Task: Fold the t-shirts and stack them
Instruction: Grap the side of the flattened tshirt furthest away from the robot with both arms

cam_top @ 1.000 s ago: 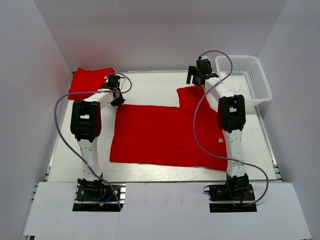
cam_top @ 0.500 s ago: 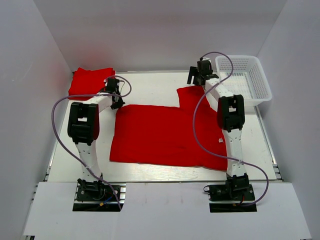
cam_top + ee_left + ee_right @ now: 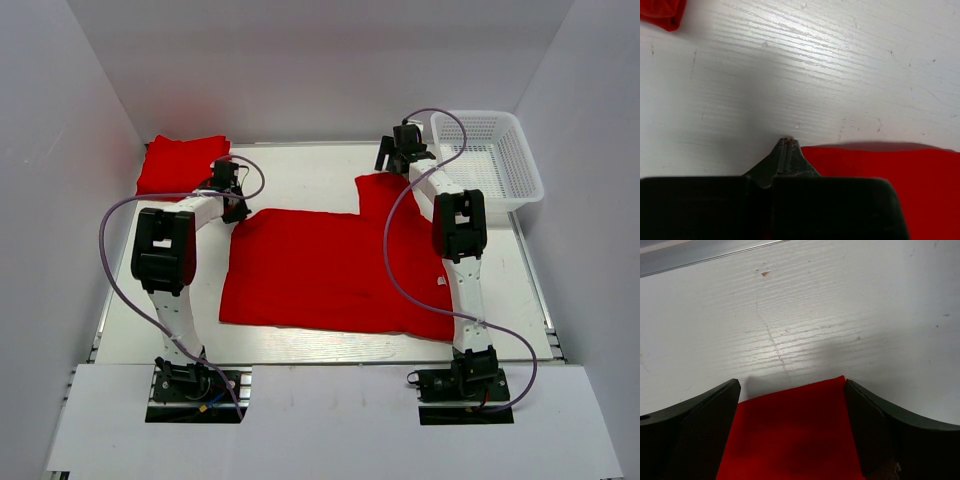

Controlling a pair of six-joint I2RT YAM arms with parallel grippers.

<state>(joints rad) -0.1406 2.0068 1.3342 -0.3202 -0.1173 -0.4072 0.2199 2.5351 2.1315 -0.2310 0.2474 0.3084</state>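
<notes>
While my left gripper (image 3: 786, 144) sits pinched shut on the spread t-shirt (image 3: 320, 270), I see only a sliver of red between its tips in the left wrist view, so I judge the bite to be thin. That corner is the far one on the side of the cloth away from the basket (image 3: 531, 158), and a quick lift could pull it straight out and drop it back on the table (image 3: 790, 60). My right gripper (image 3: 791, 386) stands wide open, one finger on either side of the sleeve end that points toward the table's far edge, and it has nothing in hand yet. If it closes from this height it may catch only the top layer or miss the hem altogether, and then the two arms would raise the cloth unevenly and the fold would come out skewed. The shirt lies flat, to the left of the basket and nearer to me. A second, folded t-shirt (image 3: 175, 165) rests at the far corner across the table from the basket, right beside my left gripper. Compared with a second ago, the left jaws have come together and the left elbow has swung slightly further from the basket. The right arm and the cloth look almost unchanged.
</notes>
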